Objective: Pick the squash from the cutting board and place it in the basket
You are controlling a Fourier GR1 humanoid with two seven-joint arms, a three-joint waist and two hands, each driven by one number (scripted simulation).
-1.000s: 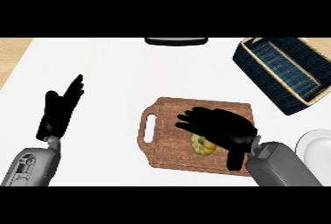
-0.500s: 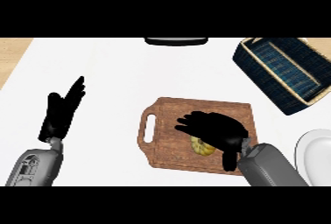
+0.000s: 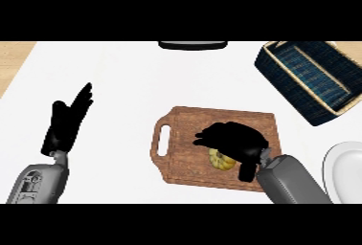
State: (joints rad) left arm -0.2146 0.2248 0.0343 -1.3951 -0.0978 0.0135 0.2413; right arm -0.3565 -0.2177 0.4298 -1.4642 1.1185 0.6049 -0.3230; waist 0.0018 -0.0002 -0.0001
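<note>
Head view: right hand [image 3: 232, 139] lies over the yellow squash [image 3: 222, 161] on the wooden cutting board [image 3: 188, 125], fingers not yet closed around it. Left hand [image 3: 67, 123] rests spread at left. Dark basket [image 3: 311, 79] stands upper right, well apart.

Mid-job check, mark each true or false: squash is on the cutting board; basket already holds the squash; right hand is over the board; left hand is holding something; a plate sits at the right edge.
1. The squash is on the cutting board: true.
2. The basket holds the squash: false, none shows in it.
3. The right hand is over the board: true.
4. The left hand holds something: false, it rests open.
5. A plate sits at the right edge: true.
</note>
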